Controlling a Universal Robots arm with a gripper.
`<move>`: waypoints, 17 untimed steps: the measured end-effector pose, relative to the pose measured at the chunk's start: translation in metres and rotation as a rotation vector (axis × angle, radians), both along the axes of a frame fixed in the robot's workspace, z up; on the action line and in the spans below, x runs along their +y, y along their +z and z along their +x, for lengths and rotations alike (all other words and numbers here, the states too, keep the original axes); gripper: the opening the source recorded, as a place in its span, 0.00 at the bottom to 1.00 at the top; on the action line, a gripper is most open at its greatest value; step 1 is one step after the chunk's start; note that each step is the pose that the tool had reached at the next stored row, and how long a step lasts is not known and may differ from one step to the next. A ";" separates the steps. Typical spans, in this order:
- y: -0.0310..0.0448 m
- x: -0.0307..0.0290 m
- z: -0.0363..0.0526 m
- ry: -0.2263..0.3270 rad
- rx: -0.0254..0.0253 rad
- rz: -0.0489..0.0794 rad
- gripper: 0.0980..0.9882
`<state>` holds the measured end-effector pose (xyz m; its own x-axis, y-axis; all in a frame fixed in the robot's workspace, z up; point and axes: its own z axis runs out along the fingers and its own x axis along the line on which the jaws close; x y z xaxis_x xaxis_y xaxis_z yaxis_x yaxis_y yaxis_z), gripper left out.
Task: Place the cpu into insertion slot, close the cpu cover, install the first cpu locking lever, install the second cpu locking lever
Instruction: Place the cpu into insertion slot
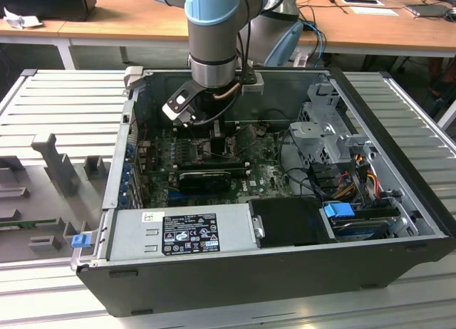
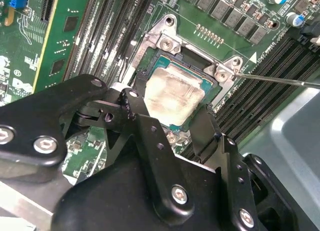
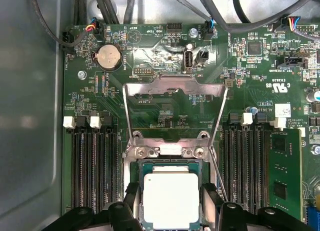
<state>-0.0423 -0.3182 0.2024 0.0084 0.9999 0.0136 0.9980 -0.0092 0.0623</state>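
Note:
The cpu (image 3: 171, 197) lies flat, silver top up, in the insertion slot (image 3: 170, 162), whose silvery rim (image 2: 165, 41) frames it. In both wrist views my gripper (image 3: 171, 211) straddles the chip, one black finger (image 2: 131, 102) beside each side edge, the jaws open. The cpu cover (image 3: 165, 85) stands swung open behind the slot, hinged at two screws. A thin wire locking lever (image 2: 280, 80) sticks out unlatched past one corner of the slot. In the exterior view the gripper (image 1: 214, 133) reaches down into the open computer case.
Rows of black memory slots (image 3: 95, 166) flank the socket, with a green memory module (image 3: 286, 171) on one side. The exterior view shows a power supply (image 1: 185, 233) at the front of the case and a drive cage (image 1: 328, 129) with cables on that view's right.

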 end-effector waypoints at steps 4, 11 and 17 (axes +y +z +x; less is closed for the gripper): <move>0.0112 0.0000 0.0000 0.000 0.0002 -0.001 0.48; 0.0166 0.0000 0.0000 0.000 0.0000 -0.001 0.07; 0.0175 0.0000 0.0000 0.000 0.0001 -0.001 0.01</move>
<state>-0.0423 -0.3183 0.2200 0.0084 0.9999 0.0126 0.9980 -0.0091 0.0622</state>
